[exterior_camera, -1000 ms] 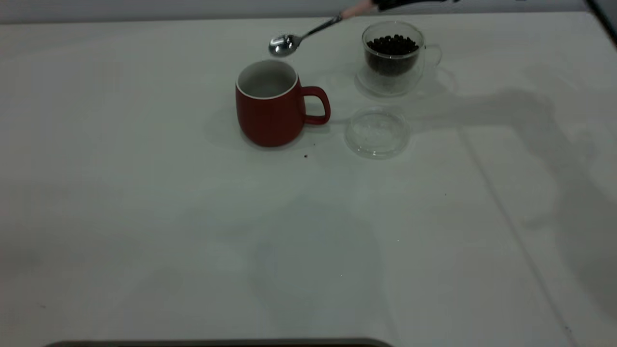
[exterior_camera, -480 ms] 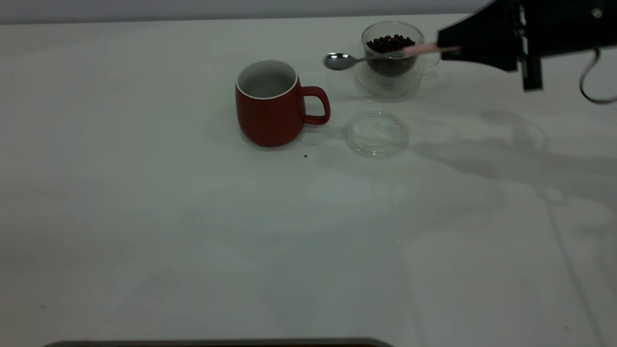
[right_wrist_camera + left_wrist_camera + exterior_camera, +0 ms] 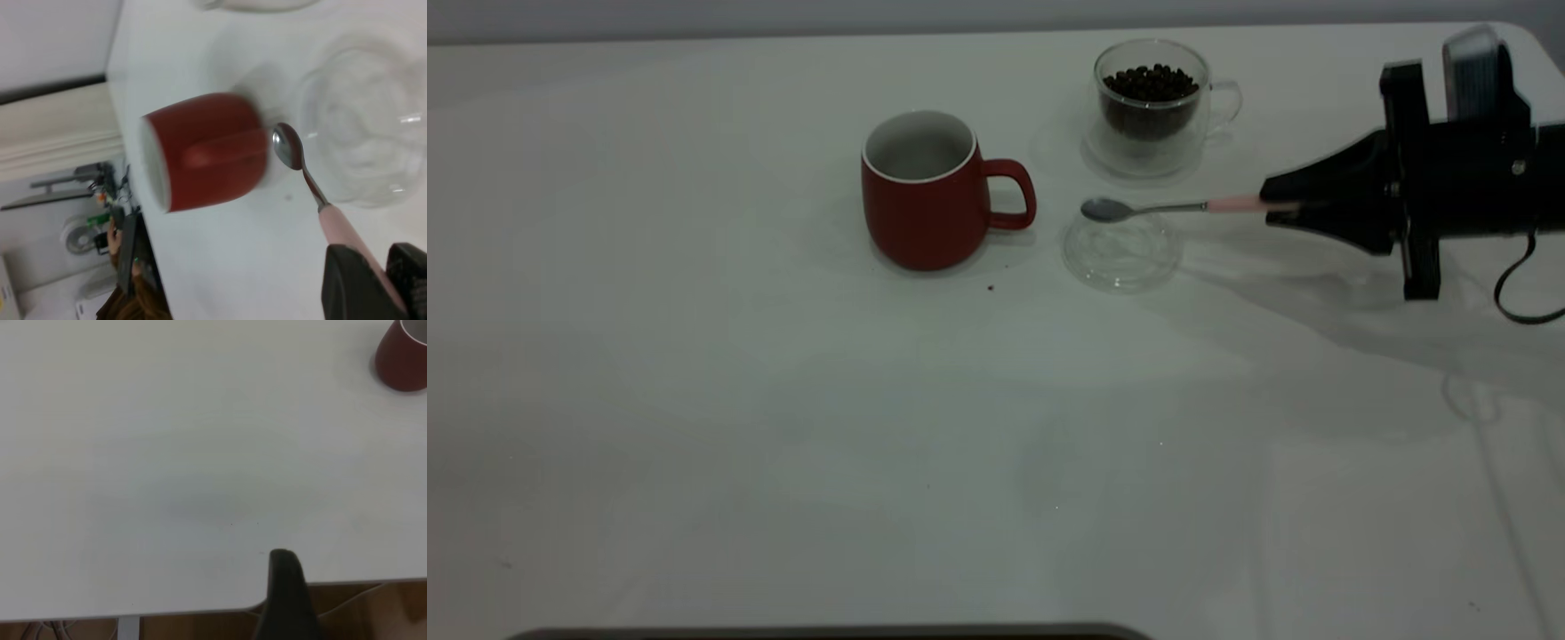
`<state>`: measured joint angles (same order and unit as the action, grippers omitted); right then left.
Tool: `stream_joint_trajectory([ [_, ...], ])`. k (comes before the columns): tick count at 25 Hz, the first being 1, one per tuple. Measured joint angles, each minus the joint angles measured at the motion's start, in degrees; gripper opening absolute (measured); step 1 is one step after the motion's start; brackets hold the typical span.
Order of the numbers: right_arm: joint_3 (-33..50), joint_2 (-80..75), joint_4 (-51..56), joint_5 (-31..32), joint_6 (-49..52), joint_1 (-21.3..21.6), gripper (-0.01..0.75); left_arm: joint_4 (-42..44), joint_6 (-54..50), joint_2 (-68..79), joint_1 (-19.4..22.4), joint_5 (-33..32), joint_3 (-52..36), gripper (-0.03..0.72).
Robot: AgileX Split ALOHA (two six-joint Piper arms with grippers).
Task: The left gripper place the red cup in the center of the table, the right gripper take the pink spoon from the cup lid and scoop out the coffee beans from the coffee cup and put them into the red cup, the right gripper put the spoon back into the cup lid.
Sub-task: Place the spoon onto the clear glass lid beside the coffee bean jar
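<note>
In the exterior view, a wide white table [image 3: 783,400] is filling almost the whole picture, and a grey wall is running along its far edge. The red cup [image 3: 925,188] is standing upright near the middle of the far half, its handle pointing toward the right arm's side. Behind it and to the right, the glass coffee cup [image 3: 1152,107] is holding dark coffee beans [image 3: 1149,82]. The clear cup lid [image 3: 1122,249] is lying flat between the two cups, just beside the red cup's handle. The right gripper [image 3: 1285,206] is reaching in from the right edge and is clamping the pink end of the pink spoon [image 3: 1165,209]; the spoon is lying almost level, and its metal bowl is hovering over the far rim of the lid. A few dark crumbs are sitting on the table in front of the red cup. In the left wrist view, bare white table is taking most of the picture, the red cup is showing in one corner, and a wooden floor with cables is appearing past the table edge; of the left gripper [image 3: 285,600] only one dark finger is showing, so I cannot tell if it is open or closed. In the right wrist view, the black fingers [image 3: 353,283] are pinching the pink handle, the spoon bowl is lying between the red cup and the lid, and a room with some equipment is showing beyond the table.
</note>
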<state>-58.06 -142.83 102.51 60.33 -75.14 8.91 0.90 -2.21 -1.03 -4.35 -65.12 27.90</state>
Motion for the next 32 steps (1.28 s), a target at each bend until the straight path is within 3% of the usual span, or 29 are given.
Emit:
stream_joint_trajectory([
  [10,-4.77,-2.01,0.45,-4.11,-0.05,0.00,0.110,0.00,0.10,0.00,0.00,0.00,0.00,0.588],
  [32,-5.57,-2.13,0.51,-5.35,-2.78,-3.25,0.112,0.00,0.05,0.00,0.00,0.00,0.00,0.588],
])
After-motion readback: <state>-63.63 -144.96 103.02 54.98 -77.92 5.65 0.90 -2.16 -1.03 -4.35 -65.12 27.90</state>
